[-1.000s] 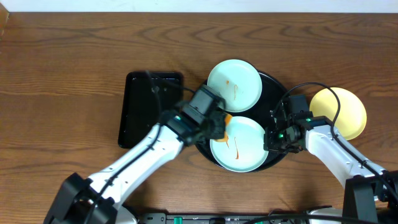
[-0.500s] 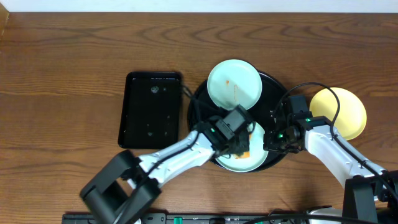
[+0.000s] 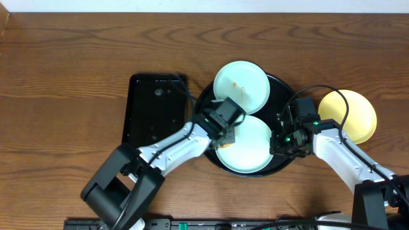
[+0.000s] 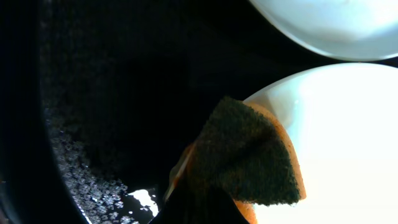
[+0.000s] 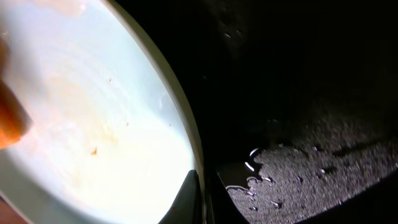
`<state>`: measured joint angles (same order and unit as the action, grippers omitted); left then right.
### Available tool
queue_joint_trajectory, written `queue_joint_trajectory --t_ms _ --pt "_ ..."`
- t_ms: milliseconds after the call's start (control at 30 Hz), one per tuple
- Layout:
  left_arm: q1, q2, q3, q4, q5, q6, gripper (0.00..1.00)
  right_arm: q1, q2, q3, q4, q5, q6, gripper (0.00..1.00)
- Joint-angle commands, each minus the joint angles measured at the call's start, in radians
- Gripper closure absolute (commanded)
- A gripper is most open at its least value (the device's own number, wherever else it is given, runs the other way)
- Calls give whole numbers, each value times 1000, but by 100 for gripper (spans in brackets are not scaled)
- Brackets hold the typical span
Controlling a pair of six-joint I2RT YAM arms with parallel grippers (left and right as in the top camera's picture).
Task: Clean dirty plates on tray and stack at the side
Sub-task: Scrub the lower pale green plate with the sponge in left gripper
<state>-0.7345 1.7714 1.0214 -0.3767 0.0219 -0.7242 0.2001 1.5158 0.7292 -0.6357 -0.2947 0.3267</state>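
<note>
The round black tray (image 3: pixel 284 163) holds two mint plates. The back plate (image 3: pixel 241 87) has thin orange smears. The front plate (image 3: pixel 250 148) looks nearly clean, with faint orange traces in the right wrist view (image 5: pixel 93 124). My left gripper (image 3: pixel 225 132) is shut on an orange sponge with a dark scouring side (image 4: pixel 249 152), pressed on the front plate's left rim (image 4: pixel 336 143). My right gripper (image 3: pixel 279 142) is shut on that plate's right rim (image 5: pixel 200 193). The yellow plate (image 3: pixel 350 115) lies on the wood to the right of the tray.
A smaller rectangular black tray (image 3: pixel 156 112) lies left of the round tray, close to my left arm. The round tray's floor is wet with droplets (image 5: pixel 311 162). Brown wood tabletop (image 3: pixel 64 76) surrounds everything.
My left gripper swept the sponge to the middle of the front plate and back to its left rim. The orange smears on that plate are mostly gone. The right arm has not moved.
</note>
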Motion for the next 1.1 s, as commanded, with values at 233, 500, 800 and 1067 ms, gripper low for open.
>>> queue_joint_trajectory --t_ms 233,500,800,1067 --pt "46 -243 15 -40 143 148 93 5 8 -4 -16 25 2 99" --pt "12 -201 14 16 144 72 93 5 8 -4 -17 24 2 99" --pt "-126 -11 14 196 214 -4 92 5 8 -4 -32 25 2 99" --pt "-171 64 14 195 170 -31 92 5 8 -4 -34 25 2 99"
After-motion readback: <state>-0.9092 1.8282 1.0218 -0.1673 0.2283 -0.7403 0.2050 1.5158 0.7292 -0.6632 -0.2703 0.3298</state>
